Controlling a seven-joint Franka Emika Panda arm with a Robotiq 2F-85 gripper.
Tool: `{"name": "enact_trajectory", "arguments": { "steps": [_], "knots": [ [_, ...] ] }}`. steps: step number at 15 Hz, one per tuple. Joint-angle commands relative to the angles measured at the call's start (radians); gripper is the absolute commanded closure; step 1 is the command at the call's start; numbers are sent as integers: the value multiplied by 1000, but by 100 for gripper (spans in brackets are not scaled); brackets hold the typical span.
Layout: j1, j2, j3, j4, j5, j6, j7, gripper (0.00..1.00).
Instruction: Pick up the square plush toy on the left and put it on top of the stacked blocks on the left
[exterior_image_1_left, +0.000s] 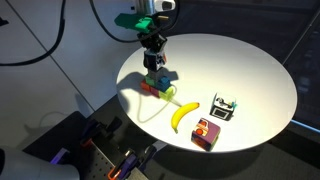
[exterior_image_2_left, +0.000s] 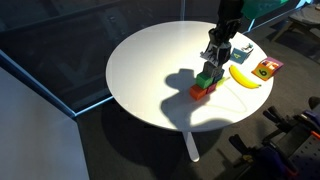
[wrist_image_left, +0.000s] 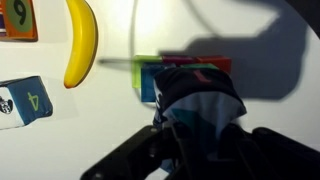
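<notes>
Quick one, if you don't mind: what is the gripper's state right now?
Gripper: closed on the plush toy, above the stacked blocks.

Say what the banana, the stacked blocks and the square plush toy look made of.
The banana: smooth, even yellow, slight sheen, likely plastic. The stacked blocks: crisp edges, flat solid colours, painted wood or plastic; cannot tell which. The square plush toy: rounded, soft-looking dark and white faces, probably fabric; blurred.

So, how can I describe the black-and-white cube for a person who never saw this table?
On the round white table, find the yellow banana; two small cubes lie beyond it, away from the stacked blocks. Yours is the black-and-white cube; the other cube is pink-red with yellow.
</notes>
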Motion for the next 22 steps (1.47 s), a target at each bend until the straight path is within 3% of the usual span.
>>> {"name": "enact_trajectory", "arguments": {
  "steps": [1,17,19,20,22],
  "knots": [
    [5,-8,-1,-12,-23,-5,34,92],
    [4,45,-3,17,-20,32,27,88],
    [4,48,-4,18,-21,33,26,75],
    [4,47,-4,18,-22,35,24,50],
    [4,46,-4,17,-21,32,21,46]
  ]
}}
